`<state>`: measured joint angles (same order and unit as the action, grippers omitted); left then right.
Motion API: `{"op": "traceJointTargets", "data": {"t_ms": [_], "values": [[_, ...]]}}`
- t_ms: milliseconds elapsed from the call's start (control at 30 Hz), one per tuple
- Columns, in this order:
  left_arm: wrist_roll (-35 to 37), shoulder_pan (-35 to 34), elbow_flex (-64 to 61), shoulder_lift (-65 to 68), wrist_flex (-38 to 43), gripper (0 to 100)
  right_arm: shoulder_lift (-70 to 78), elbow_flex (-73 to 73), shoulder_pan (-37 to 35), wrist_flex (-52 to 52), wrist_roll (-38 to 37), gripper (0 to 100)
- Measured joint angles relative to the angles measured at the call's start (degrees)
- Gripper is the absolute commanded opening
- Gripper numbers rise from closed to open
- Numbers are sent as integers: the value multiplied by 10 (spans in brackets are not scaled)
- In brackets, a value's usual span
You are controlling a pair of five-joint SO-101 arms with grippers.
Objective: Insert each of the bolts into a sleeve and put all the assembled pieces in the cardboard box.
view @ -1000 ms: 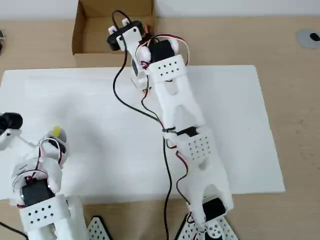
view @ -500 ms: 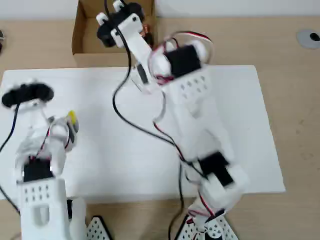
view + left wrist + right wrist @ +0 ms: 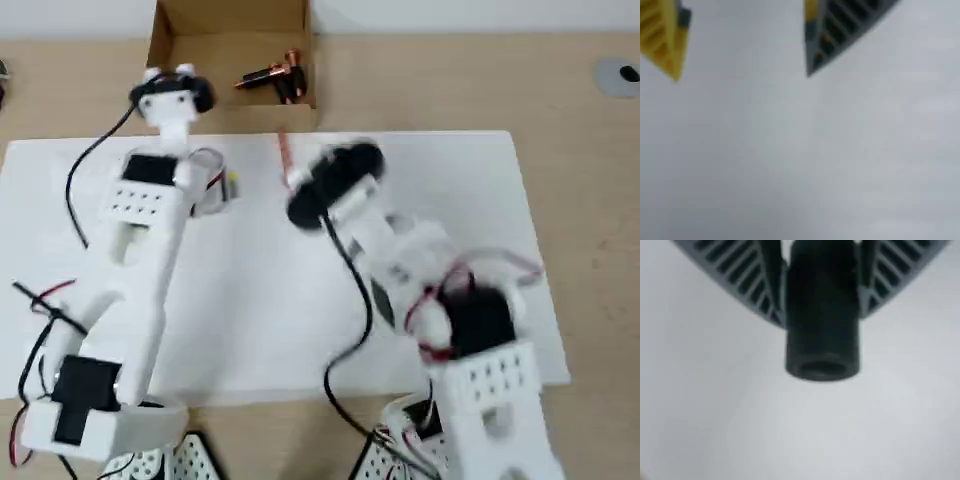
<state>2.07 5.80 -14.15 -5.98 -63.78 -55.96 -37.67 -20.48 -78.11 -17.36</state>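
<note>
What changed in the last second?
Right arm pulled back from the cardboard box to over the white mat; right gripper holds a black sleeve. Left arm swung out toward the box, left gripper open. Assembled pieces stayed in the box.

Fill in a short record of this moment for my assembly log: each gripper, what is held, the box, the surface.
left gripper: open, empty, above the white mat
right gripper: shut on a black sleeve, above the mat
cardboard box: past the mat's far edge, holding copper-and-black pieces
copper-coloured rod: on the mat near the box, possibly a bolt
</note>
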Motion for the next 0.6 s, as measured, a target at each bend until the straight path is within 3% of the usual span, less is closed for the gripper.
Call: {"op": "traceJointTargets", "data": {"t_ms": [267,433,600], "values": [[-20,15,26,20,-13,178,-147,-213,76,104,-35,11],[-37,20,43,84,-13,178,-174,-245,83,124,-52,11],[-37,21,140,185,-42,178,-180,-262,83,127,-52,11]]}}
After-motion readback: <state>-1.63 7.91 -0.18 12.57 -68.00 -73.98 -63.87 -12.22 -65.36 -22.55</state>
